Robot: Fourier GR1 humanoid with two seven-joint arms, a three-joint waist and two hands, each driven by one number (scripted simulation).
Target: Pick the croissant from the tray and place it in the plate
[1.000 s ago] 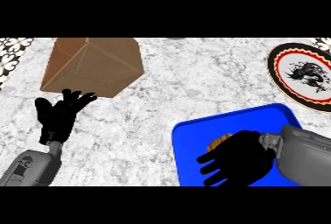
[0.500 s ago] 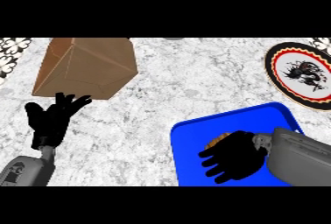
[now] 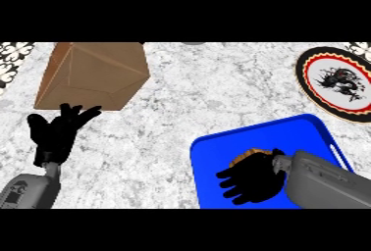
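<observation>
Marble counter (image 3: 196, 98); right hand (image 3: 250, 181) perhaps touching croissant (image 3: 246, 158).

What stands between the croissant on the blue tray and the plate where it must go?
Nothing visible. The croissant lies on the tray under the right hand; only bare counter separates the tray from the plate.

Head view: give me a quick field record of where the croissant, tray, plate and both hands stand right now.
croissant: on the tray, mostly hidden under the right hand
tray: blue, lower right of the counter
plate: upper right, beyond the tray, nothing on it
right hand: over the tray, covering the croissant; grasp not visible
left hand: open, fingers up, resting at left by the brown box
</observation>
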